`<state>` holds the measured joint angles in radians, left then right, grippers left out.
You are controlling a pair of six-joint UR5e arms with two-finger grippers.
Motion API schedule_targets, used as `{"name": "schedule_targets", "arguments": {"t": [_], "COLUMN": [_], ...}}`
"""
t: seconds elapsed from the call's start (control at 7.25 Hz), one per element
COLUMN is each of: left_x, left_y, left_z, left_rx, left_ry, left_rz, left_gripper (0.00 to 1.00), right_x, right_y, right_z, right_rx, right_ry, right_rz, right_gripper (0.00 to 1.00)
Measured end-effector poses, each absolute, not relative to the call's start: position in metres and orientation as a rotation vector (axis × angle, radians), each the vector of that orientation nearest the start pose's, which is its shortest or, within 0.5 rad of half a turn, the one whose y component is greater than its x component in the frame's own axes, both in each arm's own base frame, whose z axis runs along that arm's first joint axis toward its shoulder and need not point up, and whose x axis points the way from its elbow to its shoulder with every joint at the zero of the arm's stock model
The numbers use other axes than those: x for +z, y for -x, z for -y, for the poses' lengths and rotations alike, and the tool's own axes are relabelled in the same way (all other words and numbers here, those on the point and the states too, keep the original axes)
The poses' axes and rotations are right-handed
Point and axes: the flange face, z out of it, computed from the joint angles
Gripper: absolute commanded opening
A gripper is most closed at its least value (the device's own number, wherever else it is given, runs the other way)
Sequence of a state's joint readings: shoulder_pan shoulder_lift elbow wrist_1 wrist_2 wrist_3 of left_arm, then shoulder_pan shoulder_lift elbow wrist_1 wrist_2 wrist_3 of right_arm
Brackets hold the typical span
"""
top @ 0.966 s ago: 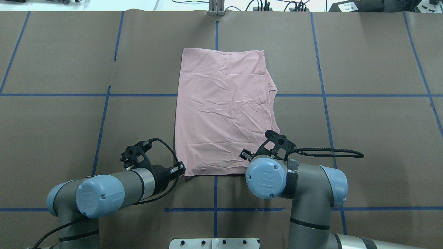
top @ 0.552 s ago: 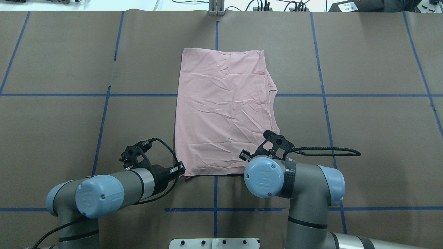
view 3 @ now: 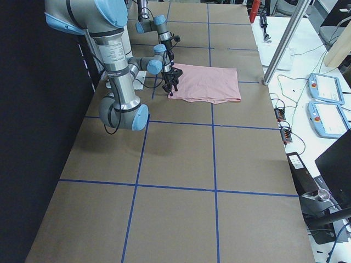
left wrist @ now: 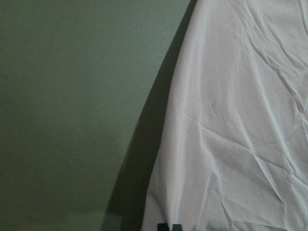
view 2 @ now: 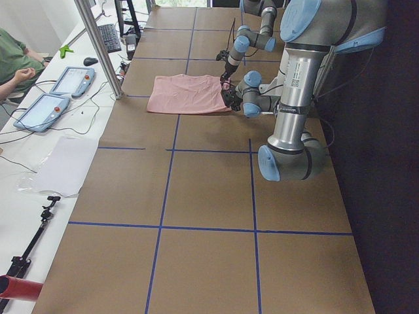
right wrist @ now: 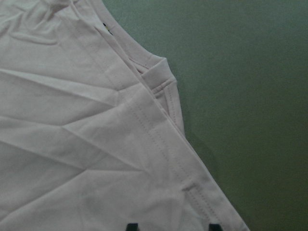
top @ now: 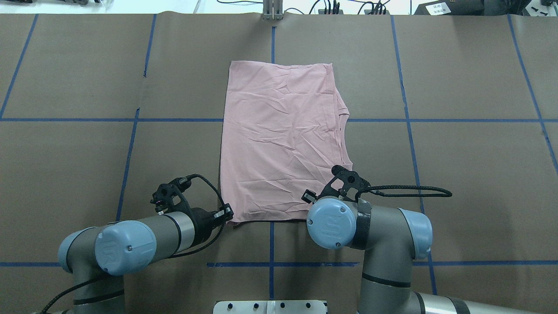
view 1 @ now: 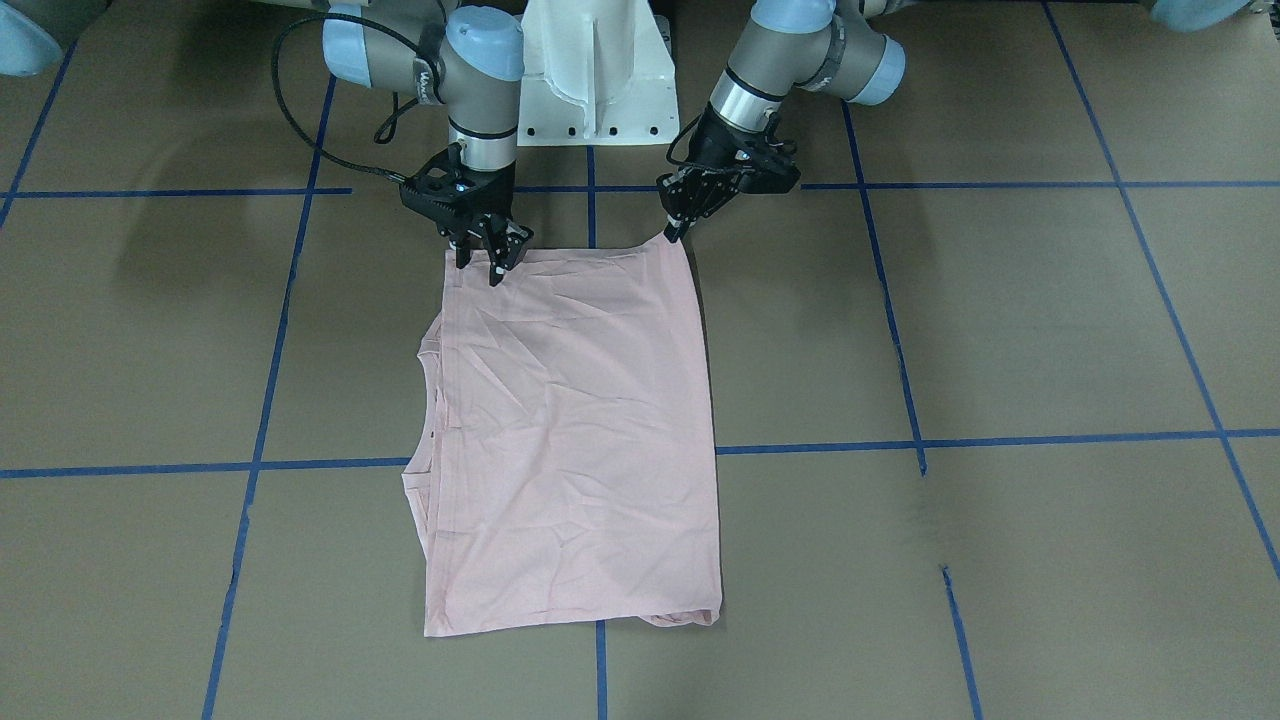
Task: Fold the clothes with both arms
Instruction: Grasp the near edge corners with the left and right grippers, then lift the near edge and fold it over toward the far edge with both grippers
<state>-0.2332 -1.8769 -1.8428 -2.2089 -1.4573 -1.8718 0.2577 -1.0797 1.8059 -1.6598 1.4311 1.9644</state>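
Broadly, the table is a wide flat surface covered in matte brown paper, ruled into big rectangles by thin blue tape lines. Midway between its left and right ends lies the T-shirt, pale pink soft knit folded into a long, creased rectangle whose short ends face the robot's edge and the far edge of the table. Its long side on the robot's left is a straight fold, while the side on the robot's right steps outward where layered, curved, stitched edges stick out. The left arm and right arm, smooth silver-grey tubes with rounded light blue caps and looping black braided cables, both reach to the shirt's short end nearest the robot. A white moulded pedestal stands between their bases at that table edge. The left gripper, black and angular, has its fingers drawn together on the shirt's corner at that end, and the cloth rises to a small peak there; its wrist camera shows two dark tips close together at the fabric's edge. The right gripper stands at the other near corner with its fingers spread apart and grips nothing; its fingertips sit over the double-stitched hem with cloth showing between them.
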Motion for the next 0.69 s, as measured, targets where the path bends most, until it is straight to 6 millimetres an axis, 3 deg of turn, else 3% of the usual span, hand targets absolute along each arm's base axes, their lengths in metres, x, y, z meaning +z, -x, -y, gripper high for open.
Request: {"name": "schedule_targets", "arguments": {"t": [0.69], "left_x": [0.2909], "left_y": [-0.5340], "left_z": [0.2752], "left_rx": [-0.531], "left_ry": [-0.058], "left_rz": [-1.241], "left_gripper": [0.00], "right_x": [0.2903], "right_y": [0.5756], "right_z": [0.3054], "right_rx": [0.675], "right_ry": [-0.093], "right_rz": [0.671], "right_gripper": [0.00]}}
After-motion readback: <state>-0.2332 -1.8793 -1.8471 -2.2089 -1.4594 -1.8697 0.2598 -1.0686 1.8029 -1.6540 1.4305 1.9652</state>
